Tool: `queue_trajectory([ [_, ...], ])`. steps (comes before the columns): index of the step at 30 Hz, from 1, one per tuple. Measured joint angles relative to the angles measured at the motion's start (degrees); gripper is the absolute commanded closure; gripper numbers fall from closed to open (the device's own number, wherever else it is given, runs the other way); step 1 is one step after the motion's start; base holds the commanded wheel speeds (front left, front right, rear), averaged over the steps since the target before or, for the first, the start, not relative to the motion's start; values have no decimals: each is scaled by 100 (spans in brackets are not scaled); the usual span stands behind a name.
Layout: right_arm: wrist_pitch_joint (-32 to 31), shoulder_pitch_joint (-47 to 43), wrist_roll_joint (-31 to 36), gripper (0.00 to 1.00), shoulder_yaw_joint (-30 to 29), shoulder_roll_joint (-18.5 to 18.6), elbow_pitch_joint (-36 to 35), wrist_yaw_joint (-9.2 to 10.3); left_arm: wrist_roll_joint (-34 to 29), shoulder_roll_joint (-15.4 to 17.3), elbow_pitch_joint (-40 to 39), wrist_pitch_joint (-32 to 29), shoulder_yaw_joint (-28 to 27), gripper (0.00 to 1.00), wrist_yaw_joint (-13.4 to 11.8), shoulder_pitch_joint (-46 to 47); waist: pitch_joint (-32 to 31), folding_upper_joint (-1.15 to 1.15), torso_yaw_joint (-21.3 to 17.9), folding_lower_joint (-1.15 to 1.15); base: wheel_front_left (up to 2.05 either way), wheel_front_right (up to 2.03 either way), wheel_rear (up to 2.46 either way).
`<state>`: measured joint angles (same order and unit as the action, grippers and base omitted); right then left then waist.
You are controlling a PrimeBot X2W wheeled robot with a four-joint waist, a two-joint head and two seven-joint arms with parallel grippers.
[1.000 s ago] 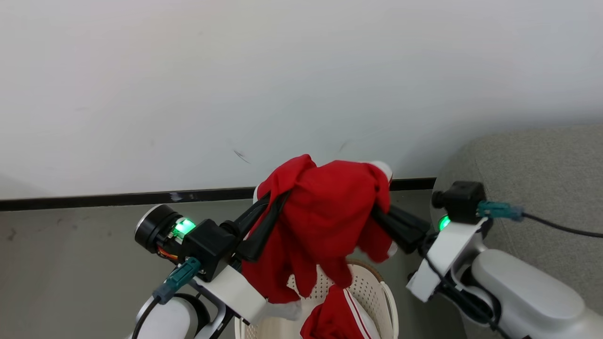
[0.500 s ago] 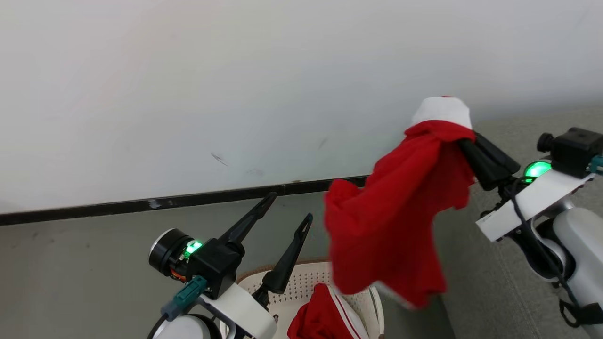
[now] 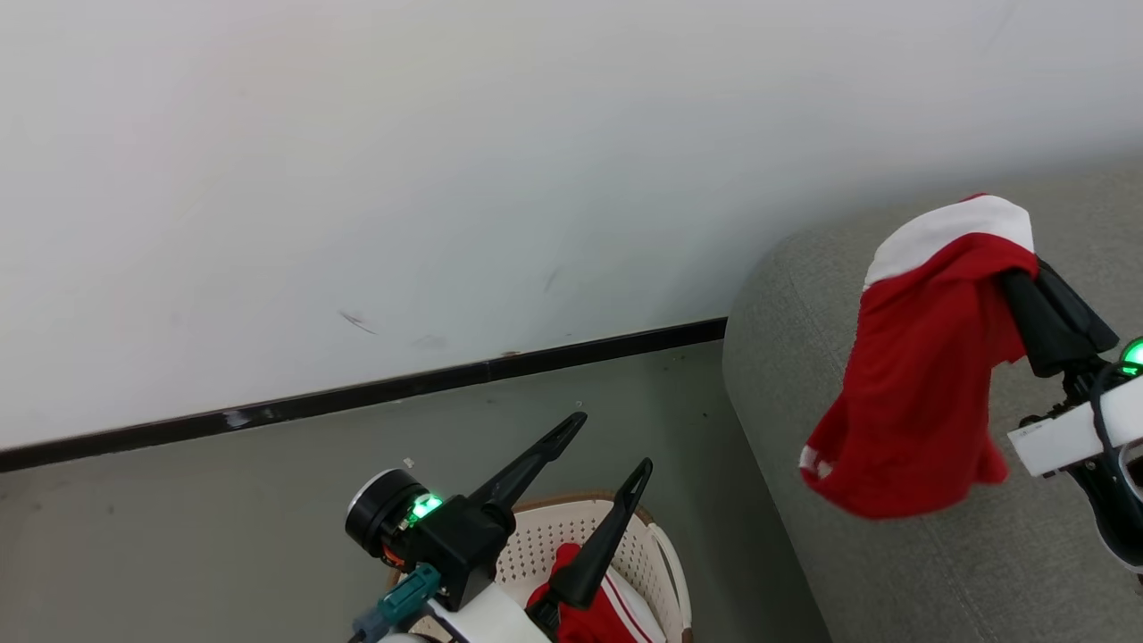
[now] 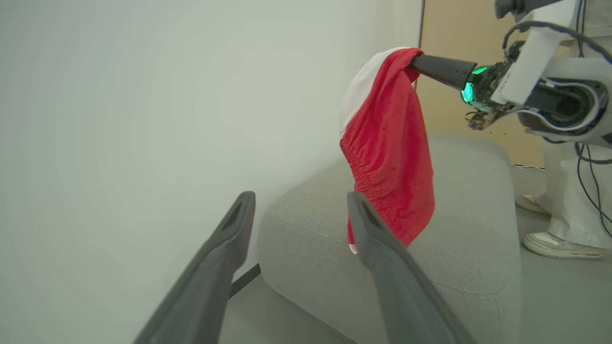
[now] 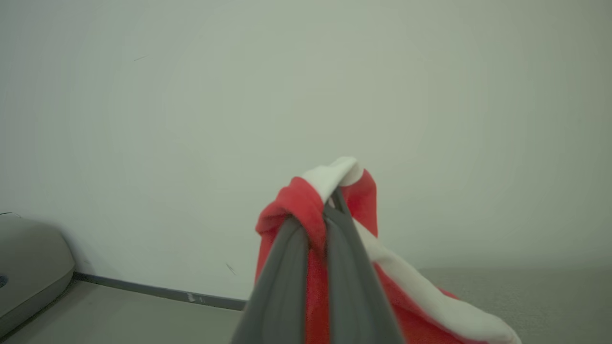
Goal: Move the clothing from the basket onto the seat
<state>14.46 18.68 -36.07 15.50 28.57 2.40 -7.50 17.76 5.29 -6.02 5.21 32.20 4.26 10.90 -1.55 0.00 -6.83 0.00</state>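
Observation:
A red garment with a white panel (image 3: 920,393) hangs in the air over the grey seat (image 3: 804,295), pinched at its top by my right gripper (image 3: 1018,279), which is shut on it. The right wrist view has the cloth (image 5: 306,200) bunched around the closed fingertips (image 5: 330,208). Low in the head view, my left gripper (image 3: 613,441) stands open and holds nothing, just above the basket (image 3: 661,554). A second red garment with white stripes (image 3: 598,616) lies in the basket. From the left wrist, the hanging garment (image 4: 389,157) shows beyond the spread fingers (image 4: 300,198), above the seat (image 4: 468,229).
A white wall with a dark baseboard (image 3: 357,397) runs behind the basket, above the grey floor. A person's legs in pale trousers and white shoes (image 4: 559,244) stand beyond the seat. A grey rounded object (image 5: 28,267) sits at the left of the right wrist view.
My left gripper has opened and let go of the red garment. The right gripper has carried the garment rightward, over the seat. The head camera has turned right.

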Motion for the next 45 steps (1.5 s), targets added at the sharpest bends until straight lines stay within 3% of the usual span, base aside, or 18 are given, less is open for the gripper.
queue_trajectory([
  [8,0,-671,149,100,-449,-118,-336,0,65,-98,191,102,298,0,97,-2,-37,0,-434,0,0,0,0],
  [25,0,-934,289,100,-116,-119,-568,0,123,-127,396,352,394,0,100,-3,-40,0,-1161,0,0,0,0],
  [35,-220,973,22,100,-3,105,-403,0,62,-124,325,396,268,0,-19,-14,143,0,-1413,0,0,0,0],
  [45,-558,2385,-314,100,-547,254,488,0,-126,38,122,387,102,0,-252,3,504,0,-1435,0,0,0,0],
])
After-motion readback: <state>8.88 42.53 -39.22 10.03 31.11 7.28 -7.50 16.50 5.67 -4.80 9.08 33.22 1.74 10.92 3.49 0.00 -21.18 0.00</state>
